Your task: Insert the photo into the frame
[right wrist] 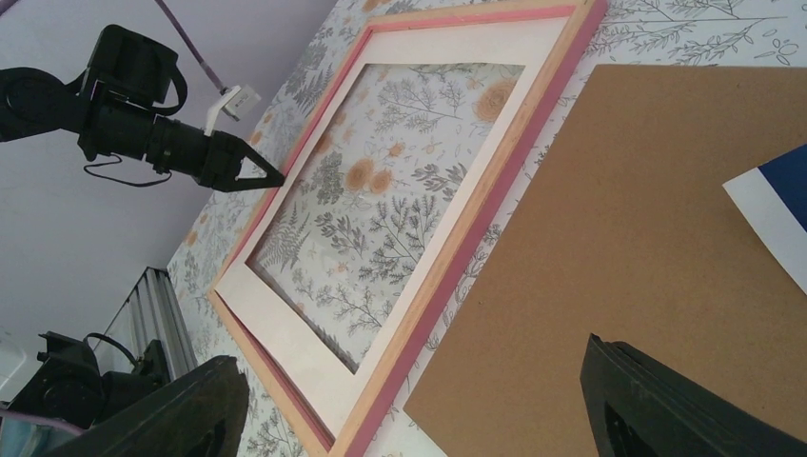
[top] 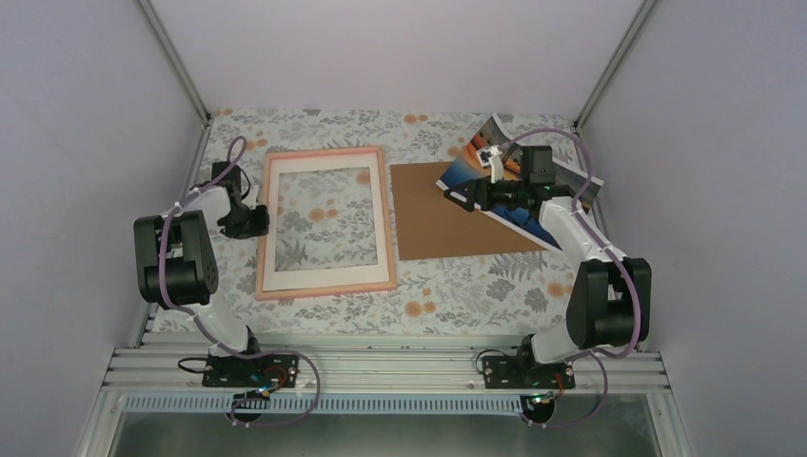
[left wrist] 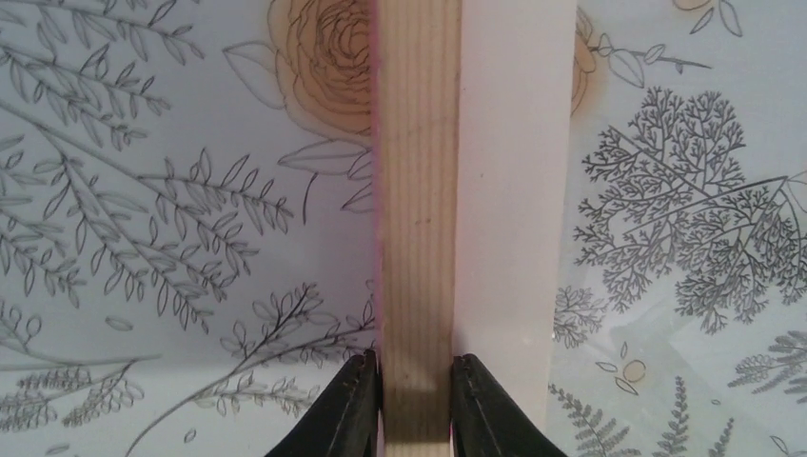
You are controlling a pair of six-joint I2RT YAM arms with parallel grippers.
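- the left gripper (left wrist: 414, 369) is pinching the left side of the pink frame (left wrist: 419, 190), with one finger on each side of the wood.
- the right gripper (right wrist: 409, 357) is spread wide over the brown board (top: 433, 228).
- the frame lies flat on the flowery table (top: 457, 297), just left of the board.
- the photo (top: 472, 160) is at the far right, partly on the board, with the right arm above it.
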